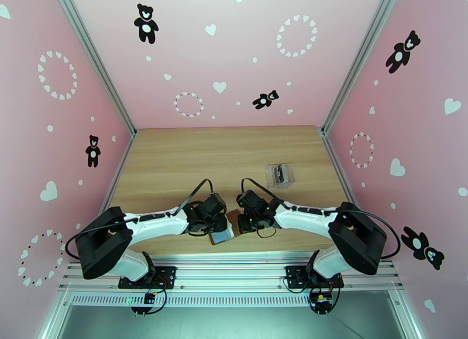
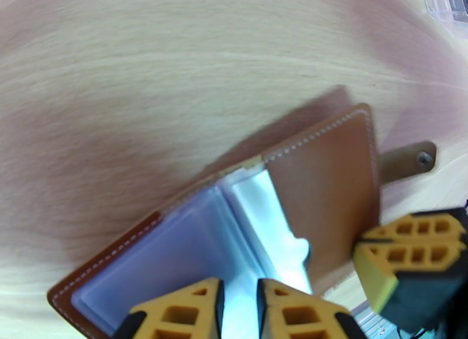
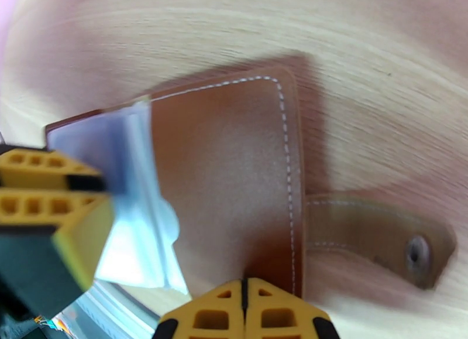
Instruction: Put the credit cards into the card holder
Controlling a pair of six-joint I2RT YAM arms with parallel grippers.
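Note:
The brown leather card holder [image 2: 319,188] lies open on the table's near edge, its snap tab [image 3: 380,235] pointing right. My left gripper [image 2: 240,304] is nearly shut on a pale see-through pocket leaf [image 2: 266,217], lifting it off the pockets. My right gripper [image 3: 245,304] is shut, with its tips on the near edge of the leather cover [image 3: 228,176]. From above, both grippers meet over the card holder [image 1: 223,236]. The dark credit cards [image 1: 281,173] sit inside a clear plastic box further back on the right.
The clear plastic box [image 1: 279,176] stands on the wooden table [image 1: 175,158] right of centre and shows at the corner of the left wrist view [image 2: 447,0]. Pink walls close in three sides. The metal rail runs just in front of the card holder.

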